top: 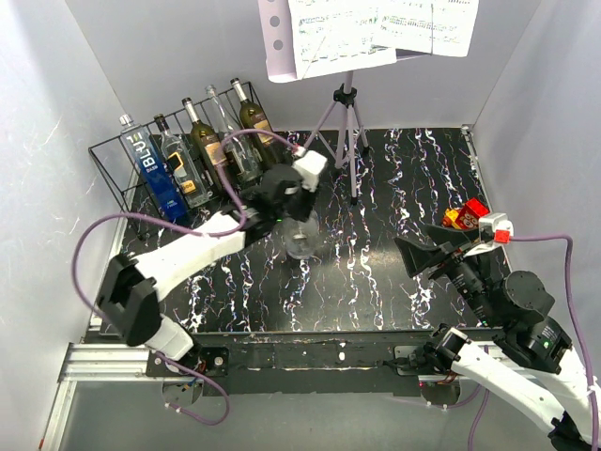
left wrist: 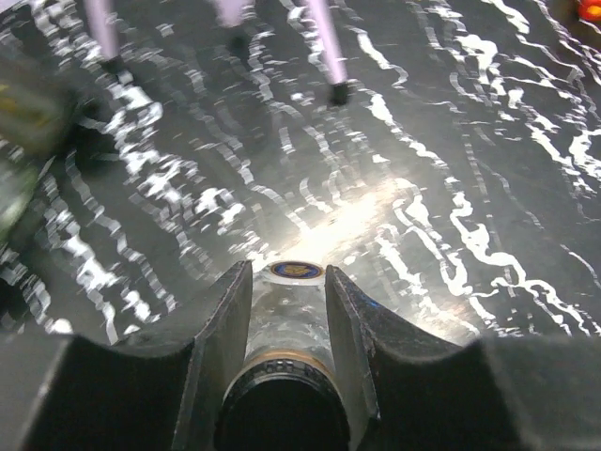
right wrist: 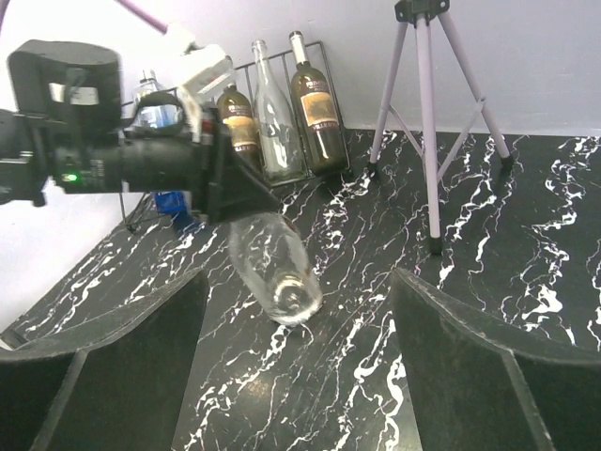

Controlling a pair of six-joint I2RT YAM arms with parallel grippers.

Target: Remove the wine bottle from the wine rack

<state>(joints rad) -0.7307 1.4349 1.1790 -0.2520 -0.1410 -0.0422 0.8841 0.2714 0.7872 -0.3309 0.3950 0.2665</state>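
the left tool (left wrist: 286, 271) is clamped on the neck of a clear wine bottle (right wrist: 277, 268), its fingers pressed to either side of the glass just below the mouth. the bottle is out of the wine rack (top: 106, 175) and hangs tilted over the open tabletop (top: 376, 188), neck up towards the rack and base down towards the middle. from the right wrist view the base looks very close to the marble surface, though i cannot tell whether it touches. other bottles (top: 205, 141) lean in a row against the rack's barred back, well apart from the one in hand.

the right tool (top: 424, 256) waits at the right side with its fingers wide apart, holding nothing and facing the bottle.

by my reading the lift-out is done and the step in hand is setting the bottle down. the next move calls for bringing the base flat to the tabletop and tipping the bottle upright before the left tool lets go. if it is released at this tilt, it may roll or tip.
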